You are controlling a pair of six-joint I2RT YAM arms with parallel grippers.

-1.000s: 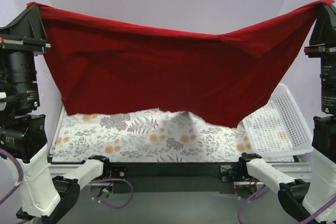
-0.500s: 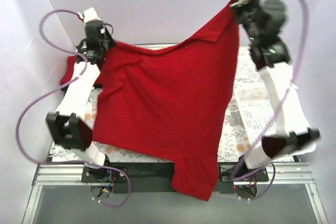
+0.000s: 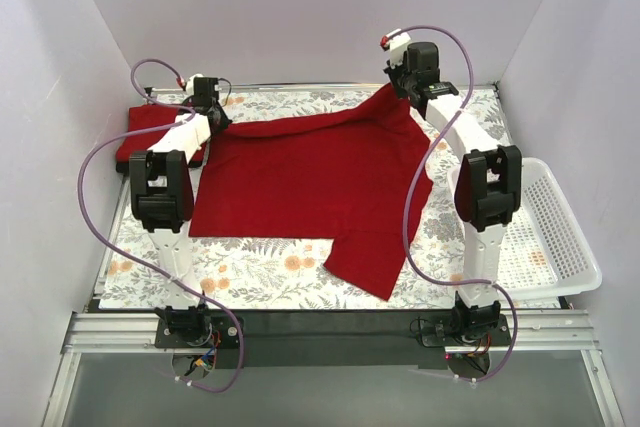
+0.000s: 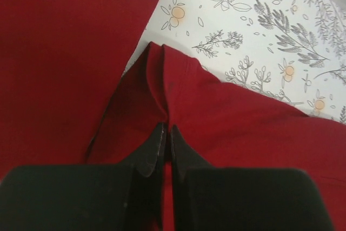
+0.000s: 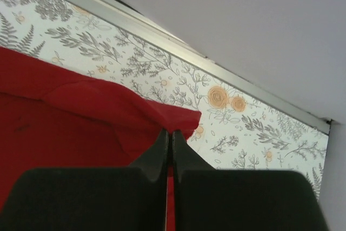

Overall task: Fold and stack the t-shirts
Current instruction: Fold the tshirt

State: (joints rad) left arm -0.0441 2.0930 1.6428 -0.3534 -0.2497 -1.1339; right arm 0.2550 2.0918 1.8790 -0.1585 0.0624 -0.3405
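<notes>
Spread over the flowered table (image 3: pixel 250 269) in the middle of the overhead frame: one red shirt (image 3: pixel 300 177), mostly flat, with a sleeve trailing toward the lower centre. Held at its two far corners.

Left claw (image 4: pixel 165 133), at the upper left of the overhead frame, closed down on a ridge of red cloth, fingers almost meeting with the fabric between them. Right claw (image 5: pixel 168 136), at the upper centre-right, closed the same way on the other far corner, the cloth there drawn up into a small peak.

Just beside the left claw, at the far upper left: a folded shirt (image 3: pixel 140 137), also red, seemingly finished, though too small to be sure. At the right edge, a white basket (image 3: pixel 560 237), nothing visible inside.

Judging from this: one shirt likely done, the second laid out but with no fold made yet. Left to do: letting go, folding, then stacking on the first.
</notes>
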